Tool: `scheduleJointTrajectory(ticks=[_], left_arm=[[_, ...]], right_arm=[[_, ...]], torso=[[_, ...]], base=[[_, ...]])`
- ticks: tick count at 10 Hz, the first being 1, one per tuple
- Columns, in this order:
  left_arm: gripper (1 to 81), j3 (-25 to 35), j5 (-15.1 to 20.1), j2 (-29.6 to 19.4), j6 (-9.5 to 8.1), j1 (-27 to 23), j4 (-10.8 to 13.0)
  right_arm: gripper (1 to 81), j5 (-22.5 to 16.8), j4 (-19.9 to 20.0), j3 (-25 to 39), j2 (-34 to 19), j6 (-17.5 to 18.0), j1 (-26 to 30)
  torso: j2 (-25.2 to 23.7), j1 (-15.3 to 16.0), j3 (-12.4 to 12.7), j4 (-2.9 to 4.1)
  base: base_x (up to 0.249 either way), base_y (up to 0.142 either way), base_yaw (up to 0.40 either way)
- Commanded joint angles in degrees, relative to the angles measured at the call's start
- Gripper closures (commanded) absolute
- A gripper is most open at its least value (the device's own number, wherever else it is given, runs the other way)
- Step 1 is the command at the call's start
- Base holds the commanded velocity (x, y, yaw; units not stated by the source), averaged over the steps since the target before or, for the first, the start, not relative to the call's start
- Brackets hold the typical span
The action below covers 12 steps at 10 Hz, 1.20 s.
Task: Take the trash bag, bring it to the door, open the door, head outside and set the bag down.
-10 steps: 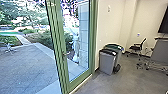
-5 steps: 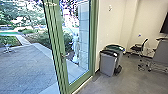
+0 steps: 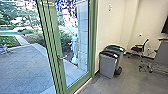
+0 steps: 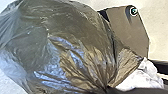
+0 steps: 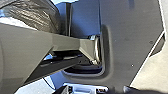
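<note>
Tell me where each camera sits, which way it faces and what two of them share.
Head view: high on the robot, facing forward and down at a green-framed glass door, the paved yard outside and grey bins indoors.
Left wrist view: on the left wrist, facing the trash bag and its gathered neck, with the robot's plate beyond.
Right wrist view: on the right wrist, facing the robot's plate and jointed bar.
Shared: both wrist views show the bag and the plate.

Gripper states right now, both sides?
Left: likely holding the trash bag, bunched up close; open or shut can't be told.
Right: can't tell open or shut.
</note>
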Motion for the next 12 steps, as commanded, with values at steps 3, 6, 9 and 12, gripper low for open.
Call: scheduleJointTrajectory(ticks=[3, 6, 9, 12], left_arm=[[81.1, 0.02, 3.72, 0.20, 0.16, -3.54, 0.38], [81.1, 0.02, 3.72, -0.15, 0.16, -3.54, 0.29], [81.1, 0.02, 1.62, -0.50, 0.16, -3.01, -0.06], [81.1, 0.02, -3.40, -0.32, 0.08, -2.04, -0.33]], right_arm=[[1.0, -2.80, -0.90, 0.66, 0.97, -0.41, 1.82], [1.0, -2.80, -0.55, 0.58, 0.97, -0.32, 1.91], [1.0, -1.92, -0.46, -0.65, 0.88, -0.23, 0.86], [1.0, 0.01, -0.46, -1.71, 1.06, -0.23, 0.33]], torso=[[0.00, 0.00, 0.00, 0.00], [0.02, 0.05, 0.00, 0.00], [0.00, 0.00, 0.00, 0.00], [0.00, 0.00, 0.00, 0.00]], base=[[0.153, -0.067, 0.000], [0.129, 0.000, 0.000], [0.106, 0.000, 0.000], [0.098, 0.000, 0.000]])
